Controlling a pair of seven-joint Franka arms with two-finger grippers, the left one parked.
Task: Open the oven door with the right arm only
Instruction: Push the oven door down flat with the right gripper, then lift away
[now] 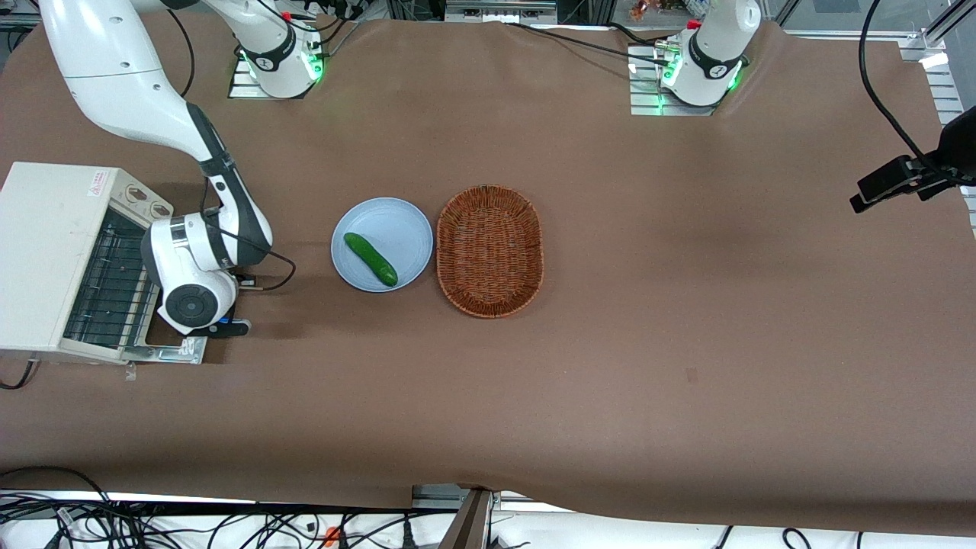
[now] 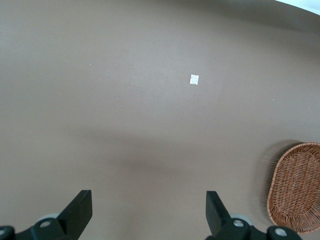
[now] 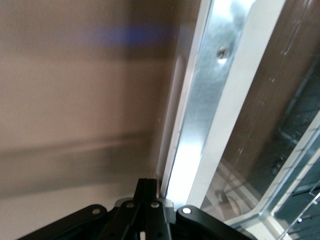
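The small white toaster oven point(image 1: 46, 252) stands at the working arm's end of the table. Its oven door point(image 1: 171, 352) hangs down open, and the wire racks point(image 1: 107, 290) inside show. The right arm point(image 1: 194, 267) bends low over the door and covers most of it. My gripper point(image 1: 223, 329) sits at the door's outer edge, on the side away from the oven body. In the right wrist view the gripper point(image 3: 148, 187) is shut, its two black fingers pressed together with nothing between them. It sits right beside the door's bright metal frame point(image 3: 200, 125) and dark glass point(image 3: 272, 120).
A pale blue plate point(image 1: 400, 221) holding a green cucumber point(image 1: 370, 259) lies on the brown cloth beside the oven, toward the table's middle. A brown wicker basket point(image 1: 489, 250) sits next to the plate. A black gripper juts in at the parked arm's end.
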